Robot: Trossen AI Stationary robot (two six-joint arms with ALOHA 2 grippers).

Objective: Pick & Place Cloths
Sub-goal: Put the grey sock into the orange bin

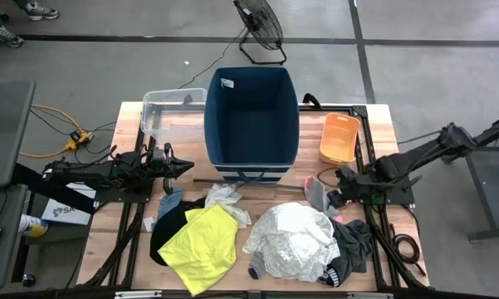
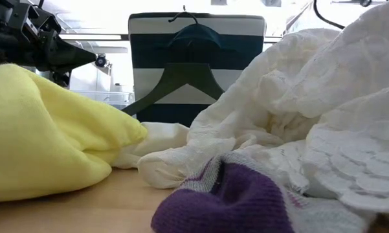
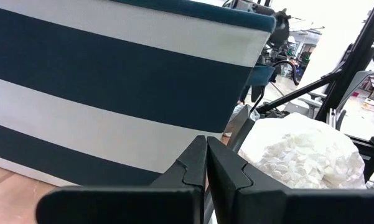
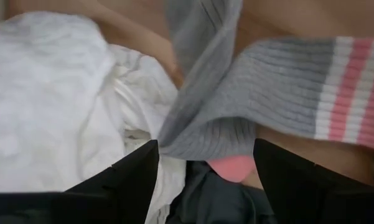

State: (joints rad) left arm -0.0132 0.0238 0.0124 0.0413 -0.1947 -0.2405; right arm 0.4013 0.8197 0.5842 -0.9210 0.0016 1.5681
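Note:
The cloths lie heaped on the near half of the table: a neon-yellow shirt (image 1: 203,242), a large white garment (image 1: 295,239), black cloth (image 1: 168,223), dark-grey cloth (image 1: 354,245) and a small white piece (image 1: 228,199). A grey sock with pink stripes (image 4: 280,81) lies flat on the wood at the right (image 1: 315,193). My right gripper (image 4: 205,167) hangs open above the sock's end, tilted down, a finger on either side of it (image 1: 334,196). My left gripper (image 3: 206,168) is shut and level beside the dark-blue bin (image 1: 251,116), holding nothing (image 1: 183,166).
A clear plastic tub (image 1: 170,112) stands left of the bin and a small orange tub (image 1: 339,137) to its right. A purple-toed sock (image 2: 226,200) lies at the near edge in front of the white garment (image 2: 298,110). A fan (image 1: 261,25) stands on the floor behind.

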